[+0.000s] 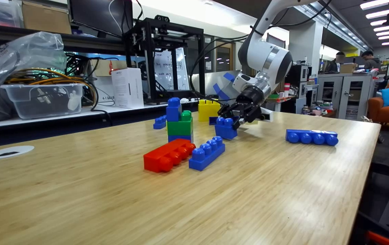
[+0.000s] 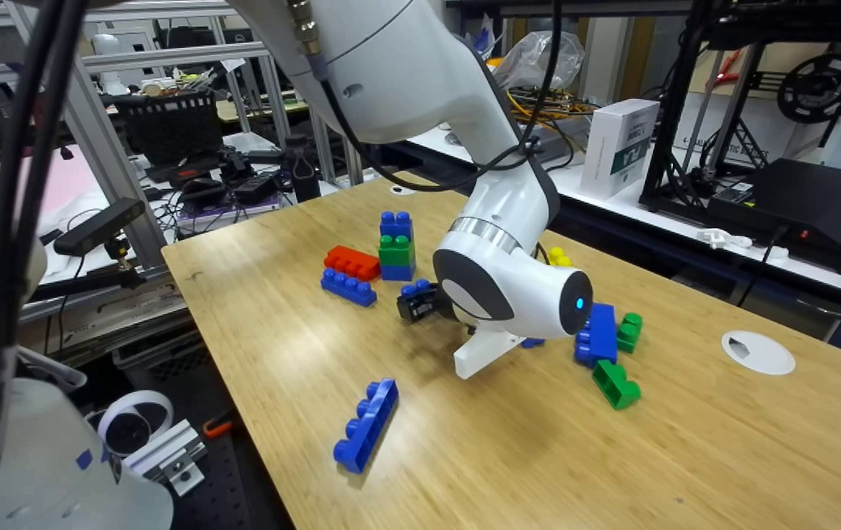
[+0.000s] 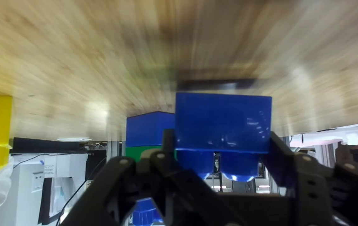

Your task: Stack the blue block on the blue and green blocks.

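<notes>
My gripper (image 1: 230, 119) is shut on the chunky blue block (image 1: 226, 131). In the wrist view the blue block (image 3: 223, 122) sits between both fingers (image 3: 223, 139), studs pointing away from the table. It is low over the tabletop; the exact gap is hard to tell. The blue and green blocks stand upright as a stack: a blue base (image 2: 398, 273), a green brick (image 1: 180, 127) and a small blue brick (image 1: 173, 110) on top at one side, beside a bare green stud. In the wrist view the stack (image 3: 149, 129) is farther off, partly hidden by a finger.
A red brick (image 1: 162, 157) and a long blue brick (image 1: 208, 156) lie close to the stack. Another long blue brick (image 2: 367, 425) lies nearer the robot base. Yellow bricks (image 1: 209, 110) stand behind. Green bricks (image 2: 616, 384) and a blue brick (image 2: 600, 335) lie beyond the arm.
</notes>
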Controlling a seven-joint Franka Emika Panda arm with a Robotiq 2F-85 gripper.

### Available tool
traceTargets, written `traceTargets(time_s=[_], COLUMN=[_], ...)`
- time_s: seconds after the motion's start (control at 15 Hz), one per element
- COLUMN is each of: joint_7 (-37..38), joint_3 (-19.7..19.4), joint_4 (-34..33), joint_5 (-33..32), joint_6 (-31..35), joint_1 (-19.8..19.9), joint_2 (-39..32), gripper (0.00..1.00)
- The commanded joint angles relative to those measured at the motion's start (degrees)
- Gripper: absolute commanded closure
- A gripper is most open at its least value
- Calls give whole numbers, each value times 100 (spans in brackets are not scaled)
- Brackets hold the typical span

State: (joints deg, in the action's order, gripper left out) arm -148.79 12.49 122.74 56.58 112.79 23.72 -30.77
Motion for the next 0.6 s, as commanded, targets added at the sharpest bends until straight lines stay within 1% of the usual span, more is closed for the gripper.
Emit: traceTargets(time_s=[0.0, 0.13, 0.2, 0.27, 0.33, 0.4, 0.47, 0.53], joint_7=[-29, -29, -29, -29, -29, -29, -29, -30], joint_3=[332, 439, 474, 529, 569, 622, 672, 721], joint_4=[-104, -119, -123, -128, -125, -85, -60, -15], joint_5=[-172, -216, -228, -236, -249, -256, -282, -318], joint_6=[166, 206, 223, 232, 254, 278, 296, 312], joint_1=[325, 430, 465, 523, 566, 623, 675, 727], joint_2=[-159, -203, -224, -240, -247, -223, -198, -143], gripper=[56, 56, 35, 8, 6, 2, 0, 0])
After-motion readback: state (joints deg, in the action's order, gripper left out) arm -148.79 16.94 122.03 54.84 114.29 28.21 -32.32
